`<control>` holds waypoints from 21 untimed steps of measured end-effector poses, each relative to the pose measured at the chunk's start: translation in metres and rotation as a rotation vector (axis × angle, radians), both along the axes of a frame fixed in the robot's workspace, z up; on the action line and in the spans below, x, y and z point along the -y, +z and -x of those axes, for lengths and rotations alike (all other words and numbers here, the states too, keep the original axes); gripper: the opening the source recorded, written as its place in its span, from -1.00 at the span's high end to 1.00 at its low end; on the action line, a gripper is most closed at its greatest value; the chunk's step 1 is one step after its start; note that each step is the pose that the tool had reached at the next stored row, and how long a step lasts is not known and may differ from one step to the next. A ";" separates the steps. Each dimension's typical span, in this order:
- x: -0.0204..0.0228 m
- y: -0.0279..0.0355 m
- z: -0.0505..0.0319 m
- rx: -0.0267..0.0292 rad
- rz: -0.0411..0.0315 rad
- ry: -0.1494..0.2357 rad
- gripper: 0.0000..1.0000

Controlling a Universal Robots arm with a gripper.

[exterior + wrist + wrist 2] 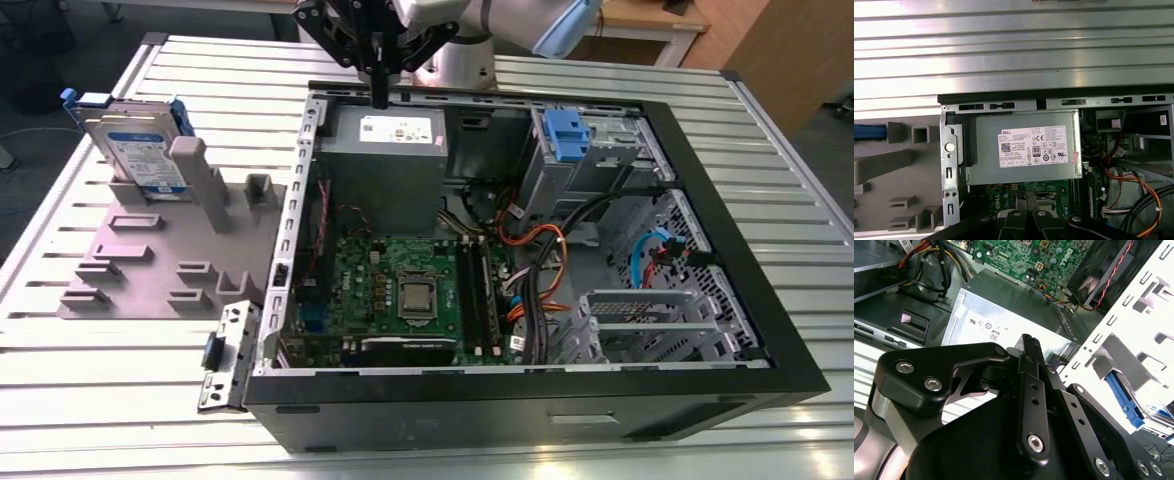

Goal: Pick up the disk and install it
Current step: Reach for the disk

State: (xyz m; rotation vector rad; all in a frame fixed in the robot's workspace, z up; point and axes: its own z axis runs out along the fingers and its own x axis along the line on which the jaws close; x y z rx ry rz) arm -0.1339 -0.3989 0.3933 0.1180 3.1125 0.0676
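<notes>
A Universal Robots arm poises its black gripper (380, 98) over the far edge of an open computer case (727, 255) that lies on a slatted metal table (214, 70). The tip hangs just above the grey power supply (387, 135) with its white sticker. In the second wrist view the gripper's fingers (1029, 347) appear pressed together with nothing between them, and they touch nothing below. The disk (134, 150), a silver-grey drive with a white-and-blue label in a blue bracket, stands upright on edge in a grey fixture (147, 265). The fixture sits on the table at the exterior view's left, beside the case and well apart from the gripper. A blue strip at the fixture's edge in the first wrist view is probably the disk's bracket, though too little shows to be sure. Inside the case, the green motherboard (400, 290) lies on the near side of the power supply. A small blue clip (567, 135) sits in the drive bay toward the exterior view's right. Orange, black and blue cables run between the two.
</notes>
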 end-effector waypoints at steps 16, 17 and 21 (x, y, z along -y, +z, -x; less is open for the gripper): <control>0.0000 -0.0001 0.0032 0.0001 0.0000 0.000 0.79; 0.0000 -0.0001 0.0038 0.0000 -0.0001 0.000 0.79; 0.0000 -0.0001 0.0048 0.0000 0.0000 0.000 0.79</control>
